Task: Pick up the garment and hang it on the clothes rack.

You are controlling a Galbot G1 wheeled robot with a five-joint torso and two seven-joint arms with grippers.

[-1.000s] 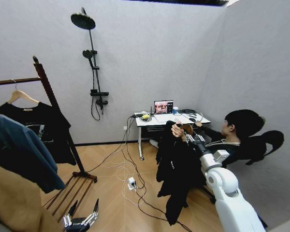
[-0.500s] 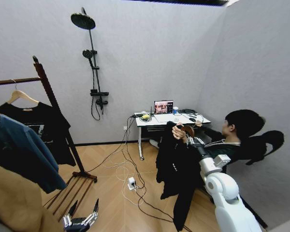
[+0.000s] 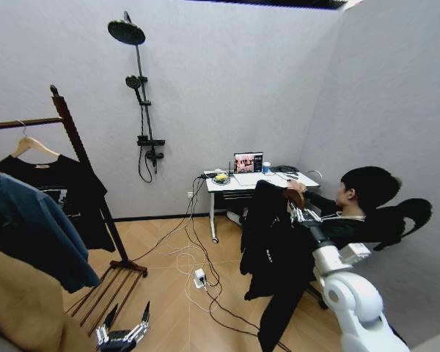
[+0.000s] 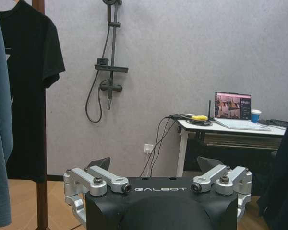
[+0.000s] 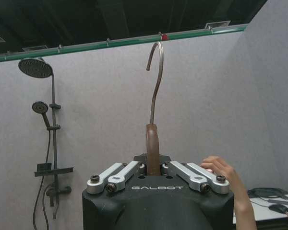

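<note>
The garment (image 3: 273, 246) is a long black cloth hanging from a wooden hanger (image 5: 152, 143) whose metal hook (image 5: 156, 72) points up. My right gripper (image 3: 296, 199) holds it up at the right of the room, shut on the hanger's neck (image 5: 152, 165). A seated person's hand (image 5: 222, 168) is right beside that gripper. The clothes rack (image 3: 72, 136) stands at the far left, well apart from the garment, with its rod (image 3: 22, 123) carrying other clothes. At about desk height by the rack, my left gripper (image 3: 125, 328) is open and holds nothing (image 4: 153, 165).
On the rack hang a black T-shirt (image 3: 66, 189), a blue jacket (image 3: 29, 235) and a tan cloth (image 3: 18, 312). A white desk (image 3: 253, 183) with a laptop stands at the back wall. Cables and a power strip (image 3: 199, 277) lie on the floor between. A shower fitting (image 3: 141, 103) is on the wall.
My right arm has carried the hanger and garment a little to the right, closer to the seated person. The cloth now hangs longer and straighter. The left arm has not moved.
</note>
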